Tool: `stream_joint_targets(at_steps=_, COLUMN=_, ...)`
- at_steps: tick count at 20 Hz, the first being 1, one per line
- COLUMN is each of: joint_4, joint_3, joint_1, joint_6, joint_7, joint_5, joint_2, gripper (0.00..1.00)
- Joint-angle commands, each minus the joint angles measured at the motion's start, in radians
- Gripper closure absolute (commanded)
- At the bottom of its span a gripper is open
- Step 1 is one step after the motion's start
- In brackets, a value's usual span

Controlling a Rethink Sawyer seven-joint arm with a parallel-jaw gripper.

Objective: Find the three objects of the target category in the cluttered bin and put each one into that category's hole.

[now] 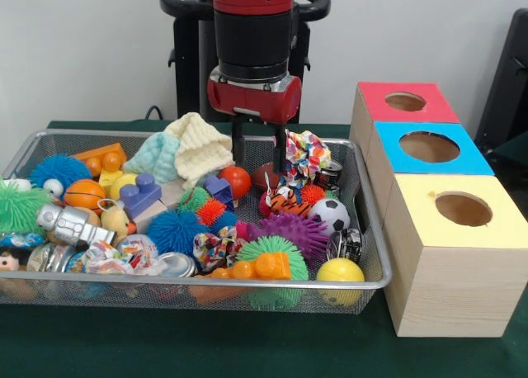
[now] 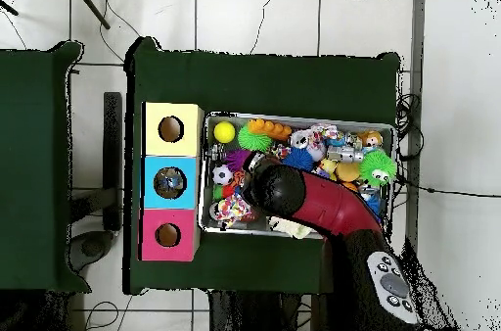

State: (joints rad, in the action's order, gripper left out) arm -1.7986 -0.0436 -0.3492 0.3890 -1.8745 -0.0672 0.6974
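The silver wire-mesh bin (image 1: 206, 284) is full of mixed toys; it also shows in the overhead view (image 2: 298, 117). My gripper (image 1: 259, 170) hangs over the bin's far middle part, open, with its two dark fingers (image 1: 238, 151) pointing down and nothing between them. The fingertips are just above a red ball (image 1: 238, 181) and a tiger-striped toy (image 1: 283, 201). Three wooden boxes with round holes stand beside the bin: red-topped (image 1: 375, 93), blue-topped (image 1: 396, 132) and yellow-topped (image 1: 421, 217). In the overhead view the arm (image 2: 294, 195) covers the gripper.
The bin also holds a cream knitted cloth (image 1: 198, 147), a patterned fabric bow (image 1: 307, 155), a soccer ball (image 1: 332, 214), a purple spiky ball (image 1: 295, 232), a yellow ball (image 1: 340, 271), an orange ball (image 1: 84, 194), a silver robot (image 1: 70, 224) and a blue brick (image 1: 140, 195).
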Motion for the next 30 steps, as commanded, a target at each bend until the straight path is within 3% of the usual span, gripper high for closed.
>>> stream_joint_targets(at_steps=1, joint_4=0.079, joint_3=-0.093, joint_1=-0.031, joint_6=0.102, joint_7=0.044, joint_5=0.061, joint_2=-0.033, gripper=0.00)
stream_joint_targets(at_steps=4, joint_4=0.066, joint_3=-0.099, joint_1=-0.061, joint_6=0.070, joint_7=0.061, joint_5=0.076, joint_2=-0.042, gripper=0.00)
stream_joint_targets(at_steps=8, joint_4=0.075, joint_3=-0.114, joint_1=-0.108, joint_6=0.097, joint_7=0.091, joint_5=0.085, joint_2=-0.032, gripper=0.00)
stream_joint_targets(at_steps=14, joint_4=0.176, joint_3=-0.026, joint_1=-0.112, joint_6=0.357, joint_7=0.129, joint_5=0.151, joint_2=0.035, gripper=0.00)
stream_joint_targets(at_steps=18, joint_4=0.239, joint_3=-0.021, joint_1=-0.130, joint_6=0.387, joint_7=0.147, joint_5=0.207, joint_2=0.047, gripper=0.00)
stream_joint_targets(at_steps=30, joint_4=0.395, joint_3=-0.113, joint_1=-0.225, joint_6=0.378, joint_7=0.172, joint_5=0.274, joint_2=-0.090, gripper=0.00)
